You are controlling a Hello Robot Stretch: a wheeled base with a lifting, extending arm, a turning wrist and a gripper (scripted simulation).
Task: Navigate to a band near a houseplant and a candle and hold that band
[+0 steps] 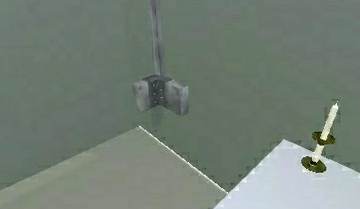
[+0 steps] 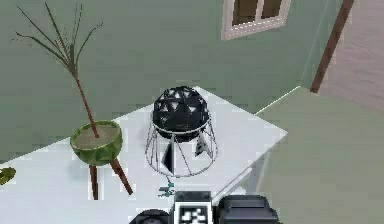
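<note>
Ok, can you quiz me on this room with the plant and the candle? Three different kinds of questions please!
1. True or false: the tall white wax candle stands in a dark holder on the flat white table.
2. What stands beside the thin-branched houseplant in its round green pot? A) a red book B) a black dome on a wire stand C) a blue chair
3. Fill in: the pot rests on thin brown ____.
Key: 1 true; 2 B; 3 legs.

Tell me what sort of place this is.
Probably a room in a house, maybe a living room: a white table bearing a candle and a houseplant, with a window in the wall behind.
</note>
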